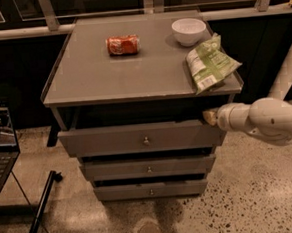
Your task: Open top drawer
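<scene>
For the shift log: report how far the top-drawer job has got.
Done: the top drawer sits partly out, its front ahead of the two lower drawers, with a dark gap under the cabinet top. In hand: the hand is at the drawer's upper right corner. Left: pulling it out fully; its inside is not visible yet.

Grey cabinet top [148, 75]: red soda can [123, 44] on its side near the back edge, white bowl [189, 31] at the back-right corner, green snack bag [210, 64] overhanging the right edge. The gripper [209, 116] sits just under the front-right corner.

White rounded arm [274, 119], smooth shell; small pale tool [209, 116] at top drawer [112, 140] right corner.
</scene>
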Motion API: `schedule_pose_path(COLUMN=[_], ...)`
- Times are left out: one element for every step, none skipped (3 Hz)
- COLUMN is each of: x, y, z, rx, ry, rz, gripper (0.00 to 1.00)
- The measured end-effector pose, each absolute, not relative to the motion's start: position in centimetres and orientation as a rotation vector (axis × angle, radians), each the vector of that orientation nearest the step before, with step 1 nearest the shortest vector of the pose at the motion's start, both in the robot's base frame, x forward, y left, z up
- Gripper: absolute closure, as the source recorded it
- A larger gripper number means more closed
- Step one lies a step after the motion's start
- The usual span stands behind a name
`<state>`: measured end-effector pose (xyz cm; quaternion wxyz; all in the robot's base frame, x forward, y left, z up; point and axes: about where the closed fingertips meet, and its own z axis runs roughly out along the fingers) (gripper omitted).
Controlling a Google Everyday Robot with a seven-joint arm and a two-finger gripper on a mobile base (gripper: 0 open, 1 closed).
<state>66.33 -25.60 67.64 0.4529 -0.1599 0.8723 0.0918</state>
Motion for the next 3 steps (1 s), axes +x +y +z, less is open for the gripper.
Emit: schedule_pose_path(x=[66.4, 64.5, 57.5], y=[-25.6, -26.8, -31.3], z=[67.7, 68.4, 71.1], rx=[-0.394, -0.358, -0.224], ry=[2.156, 2.207, 2.386], rz=[0.227, 0.243, 0.31], gripper=[1.0, 1.0, 1.0])
